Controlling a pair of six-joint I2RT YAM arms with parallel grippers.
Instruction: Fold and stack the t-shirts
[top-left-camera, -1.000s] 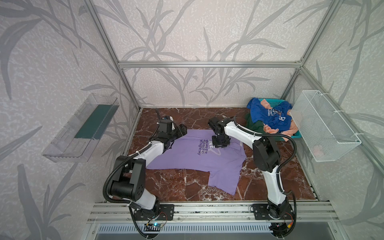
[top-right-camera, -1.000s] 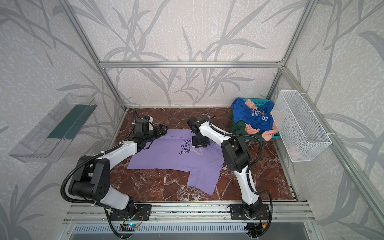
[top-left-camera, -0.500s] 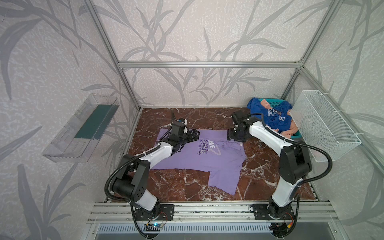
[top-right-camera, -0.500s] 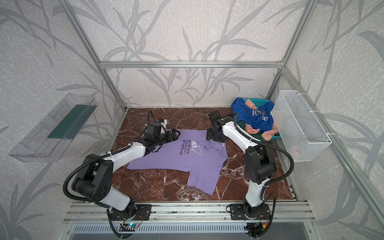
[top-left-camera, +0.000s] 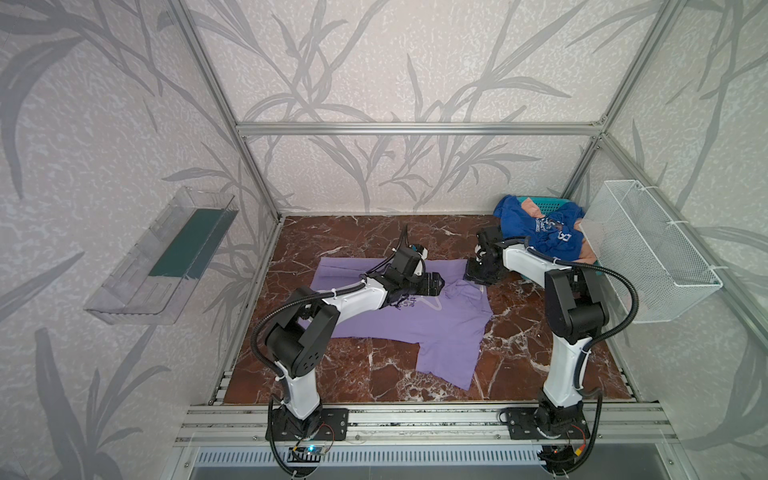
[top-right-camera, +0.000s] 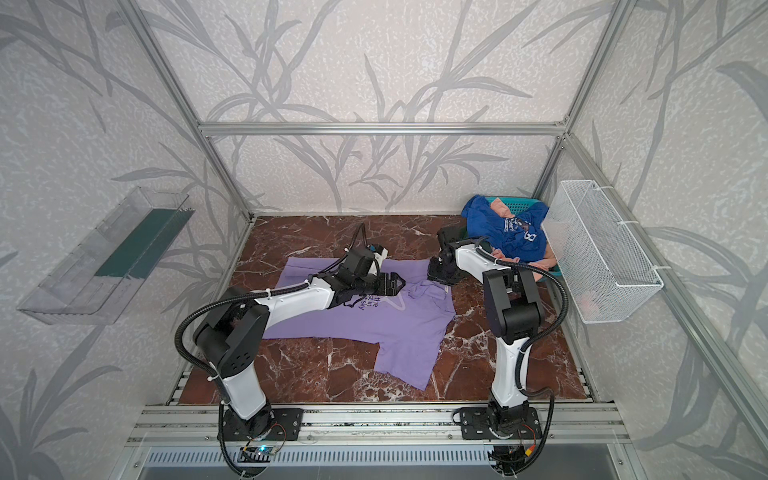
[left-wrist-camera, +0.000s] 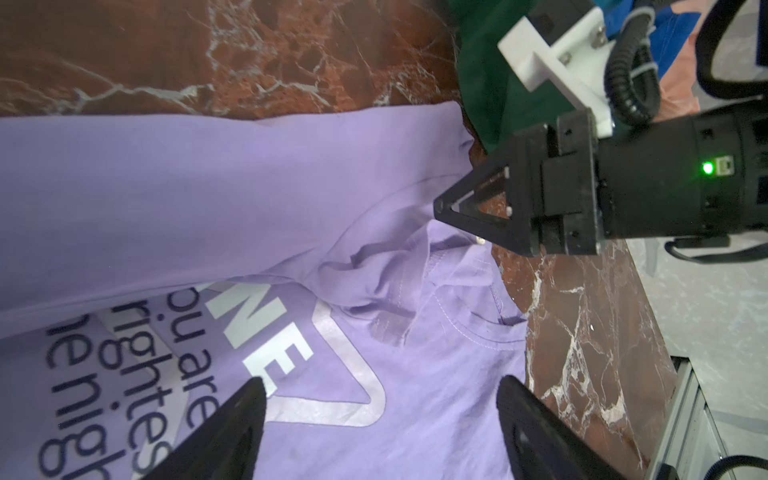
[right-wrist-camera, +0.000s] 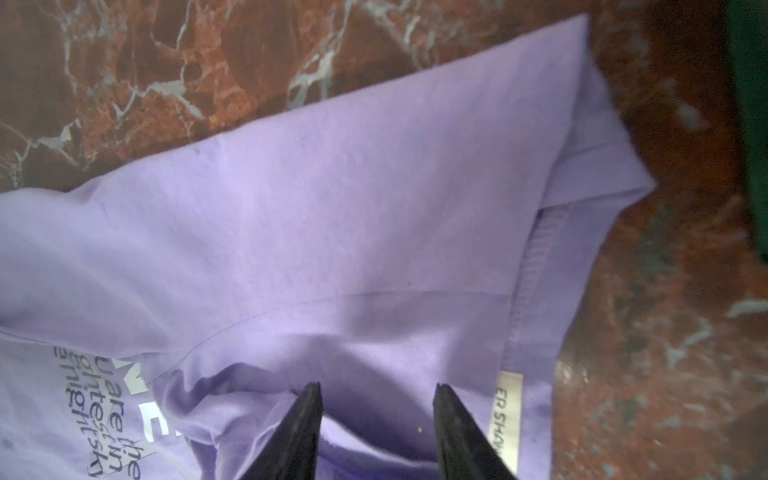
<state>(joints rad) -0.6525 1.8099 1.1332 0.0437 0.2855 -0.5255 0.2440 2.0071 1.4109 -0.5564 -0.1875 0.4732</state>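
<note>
The lavender t-shirt (top-left-camera: 432, 328) (top-right-camera: 386, 332) lies spread on the marble floor, print up, with a far flap folded over part of the lettering (left-wrist-camera: 232, 199). My left gripper (top-left-camera: 436, 283) (left-wrist-camera: 380, 399) hovers open over the star print near the collar, holding nothing. My right gripper (top-left-camera: 473, 274) (right-wrist-camera: 378, 399) is at the shirt's far right shoulder, its jaws apart astride a raised cloth fold beside the neck label (right-wrist-camera: 509, 415). Blue (top-left-camera: 544, 232), peach (top-left-camera: 586, 258) and dark green (left-wrist-camera: 482, 83) t-shirts are heaped at the back right.
A teal basket (top-left-camera: 536, 201) sits under the heap in the back right corner. A white wire basket (top-left-camera: 648, 257) hangs on the right wall and a clear tray (top-left-camera: 166, 257) on the left wall. Bare marble floor (top-left-camera: 374, 374) lies in front of the shirt.
My left gripper has slid right across the lavender shirt toward the collar. My right gripper has moved from the shirt's middle to its far right shoulder, its jaws opening wider then narrowing.
</note>
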